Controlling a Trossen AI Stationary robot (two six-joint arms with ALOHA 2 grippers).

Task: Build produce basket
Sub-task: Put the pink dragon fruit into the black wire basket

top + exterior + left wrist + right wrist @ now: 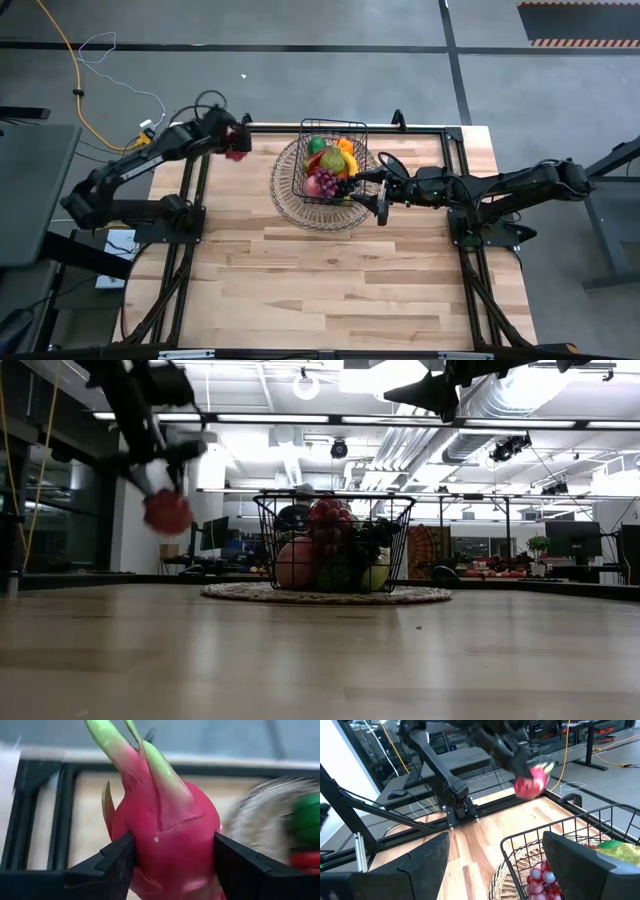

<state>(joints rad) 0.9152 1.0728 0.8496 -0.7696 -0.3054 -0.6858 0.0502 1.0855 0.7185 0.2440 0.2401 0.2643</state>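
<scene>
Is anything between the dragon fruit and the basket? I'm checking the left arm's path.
Nothing visible. The left gripper holds the dragon fruit in the air left of the basket, with only bare table between. The right gripper is at the basket's other side.

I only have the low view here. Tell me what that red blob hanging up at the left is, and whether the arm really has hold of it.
Observer: It is the pink dragon fruit. The left wrist view shows the left end effector with one finger pressed on each side of it.
Operator: Give me its position against the basket.
Observer: From above, the fruit is off the basket's left side, over the table's far left corner, not above the woven tray.
Operator: Report the other arm.
Observer: The right end effector sits open at the basket's right side, holding nothing.
Operator: Name what is on top inside.
Observer: From above, a green fruit and an orange piece lie toward the far end.
</scene>
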